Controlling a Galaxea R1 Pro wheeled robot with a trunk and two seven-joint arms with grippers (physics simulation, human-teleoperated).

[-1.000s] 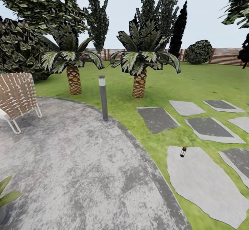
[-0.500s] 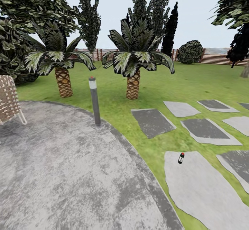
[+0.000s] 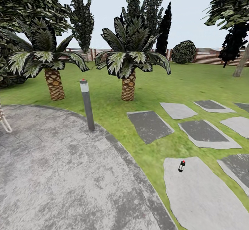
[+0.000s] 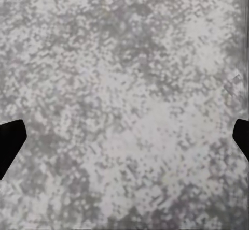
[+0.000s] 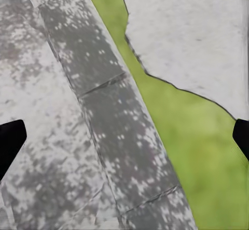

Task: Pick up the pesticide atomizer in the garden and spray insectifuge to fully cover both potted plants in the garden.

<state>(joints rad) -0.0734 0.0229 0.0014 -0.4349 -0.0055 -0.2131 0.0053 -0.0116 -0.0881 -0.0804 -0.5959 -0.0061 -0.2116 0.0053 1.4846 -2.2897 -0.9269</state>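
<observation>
Black, blunt-cornered fingertips [image 4: 10,144] of each claw, plain and unmarked at frame edges.

Mottled matt stone patio [image 3: 69,181]; slatted wooden fence [image 3: 211,57].

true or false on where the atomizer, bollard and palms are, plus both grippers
1. The atomizer stands upright on a stepping stone. True.
2. The atomizer lies on the round patio. False: it is on a stone across a grass strip from it.
3. A grey bollard stands at the patio's edge. True.
4. Three palms stand on the lawn. False: two.
5. The left gripper holds the atomizer. False: its fingers are apart over bare stone.
6. The right gripper is open. True.
</observation>
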